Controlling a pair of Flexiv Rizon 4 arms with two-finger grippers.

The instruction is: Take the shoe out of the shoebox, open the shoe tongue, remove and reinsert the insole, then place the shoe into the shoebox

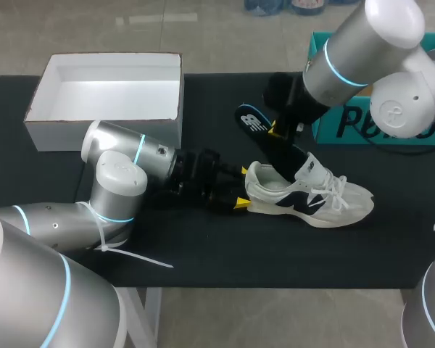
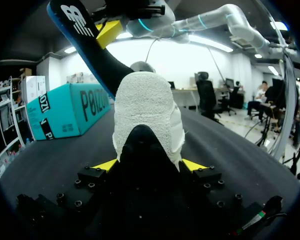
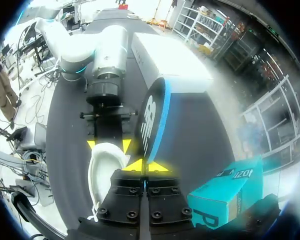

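Clamping the heel from both sides right of the white shoebox, the left gripper holds the shoe — upright on the table, long axis left to right, toe pointing right — while the right gripper pinches the insole, slanted down toward its opening.
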